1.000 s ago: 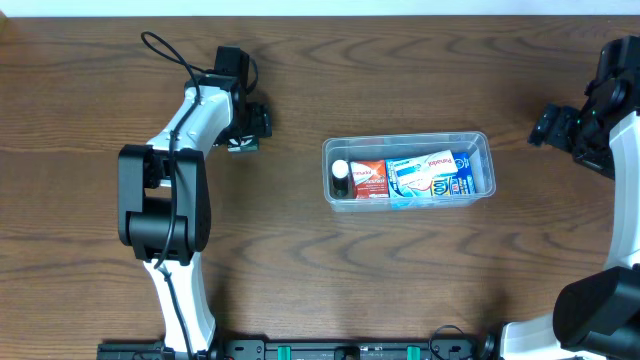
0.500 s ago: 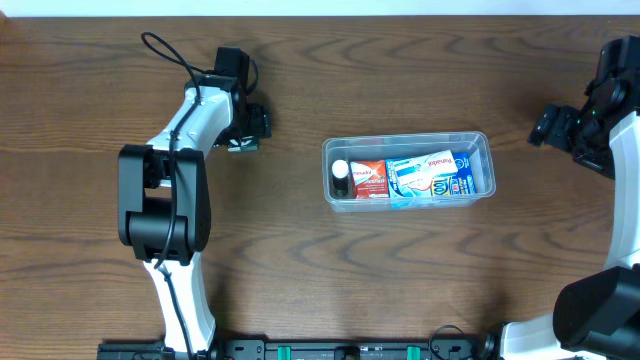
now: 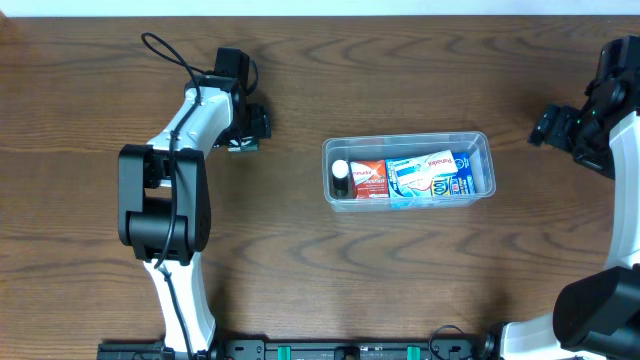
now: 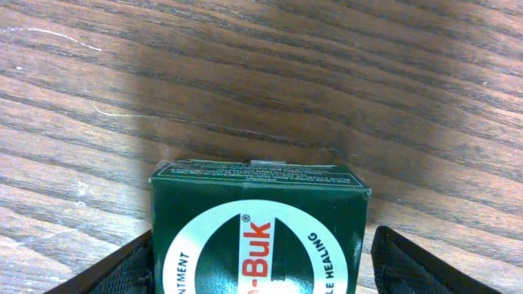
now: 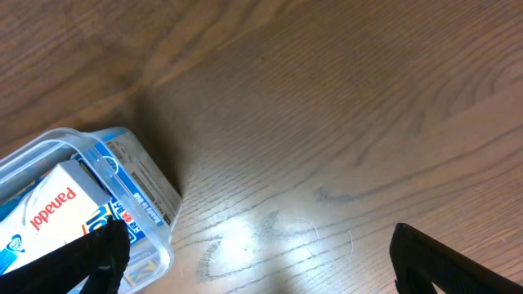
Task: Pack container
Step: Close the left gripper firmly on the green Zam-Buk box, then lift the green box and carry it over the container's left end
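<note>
The clear plastic container [image 3: 405, 141] stands right of the table's middle and also shows in the right wrist view [image 5: 137, 160]. It holds a white-capped bottle [image 3: 340, 172], a red and white box [image 3: 367, 178] and a blue and white Panadol box [image 3: 430, 172]. A dark green ointment box [image 4: 260, 229] rests on the table between the fingers of my left gripper [image 4: 261, 273]. The left finger is against the box and a thin gap shows at the right finger. The left gripper [image 3: 243, 140] is left of the container. My right gripper [image 5: 257, 261] is open and empty, right of the container.
The wooden table [image 3: 400, 270] carries nothing else. The right arm [image 3: 610, 100] stands at the far right edge and the left arm's base [image 3: 160, 200] stands at the left.
</note>
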Controlling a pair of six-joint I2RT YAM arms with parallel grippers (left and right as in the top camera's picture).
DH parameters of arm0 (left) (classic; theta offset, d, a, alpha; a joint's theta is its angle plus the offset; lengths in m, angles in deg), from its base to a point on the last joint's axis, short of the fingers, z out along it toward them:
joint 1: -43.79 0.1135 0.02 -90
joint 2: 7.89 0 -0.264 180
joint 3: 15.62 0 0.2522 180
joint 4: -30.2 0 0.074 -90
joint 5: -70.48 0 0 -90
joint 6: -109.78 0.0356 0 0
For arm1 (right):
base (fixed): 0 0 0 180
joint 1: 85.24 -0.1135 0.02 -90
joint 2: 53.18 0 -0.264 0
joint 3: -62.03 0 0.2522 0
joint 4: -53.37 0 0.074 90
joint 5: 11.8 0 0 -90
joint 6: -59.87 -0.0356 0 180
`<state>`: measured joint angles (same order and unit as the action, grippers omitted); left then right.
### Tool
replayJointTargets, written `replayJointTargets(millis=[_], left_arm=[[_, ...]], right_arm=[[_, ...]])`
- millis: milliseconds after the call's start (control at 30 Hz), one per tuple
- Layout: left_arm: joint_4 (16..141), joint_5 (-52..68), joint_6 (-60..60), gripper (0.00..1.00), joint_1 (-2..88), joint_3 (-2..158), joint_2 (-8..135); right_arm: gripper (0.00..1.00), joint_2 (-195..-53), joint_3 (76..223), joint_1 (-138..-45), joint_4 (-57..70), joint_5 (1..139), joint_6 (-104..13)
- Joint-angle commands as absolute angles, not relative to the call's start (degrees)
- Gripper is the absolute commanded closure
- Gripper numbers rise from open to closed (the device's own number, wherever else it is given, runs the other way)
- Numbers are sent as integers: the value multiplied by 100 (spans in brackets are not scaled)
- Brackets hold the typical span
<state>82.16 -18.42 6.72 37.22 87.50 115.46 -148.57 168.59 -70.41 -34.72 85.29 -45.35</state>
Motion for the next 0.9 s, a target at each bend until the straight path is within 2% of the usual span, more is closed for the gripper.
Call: replayJointTargets(millis=[0, 133, 500, 633, 867], left_arm=[[8200, -1868, 753, 21, 3740, 8684, 11633], [8202, -1868, 753, 32, 3740, 8684, 11633], [8200, -1870, 768, 33, 3740, 8702, 11609], [8264, -1873, 770, 39, 3740, 8781, 11463], [8373, -1873, 768, 39, 3740, 8840, 10958]], right_arm=[[1, -14844, 16856, -6993, -3474, 8549, -4463], [1, -14844, 16856, -6993, -3474, 8549, -4463], [1, -14844, 16856, -6993, -3474, 8549, -4463], [1, -14844, 16856, -6993, -3474, 8549, -4463], [1, -14844, 16856, -6993, -3474, 8549, -4463]])
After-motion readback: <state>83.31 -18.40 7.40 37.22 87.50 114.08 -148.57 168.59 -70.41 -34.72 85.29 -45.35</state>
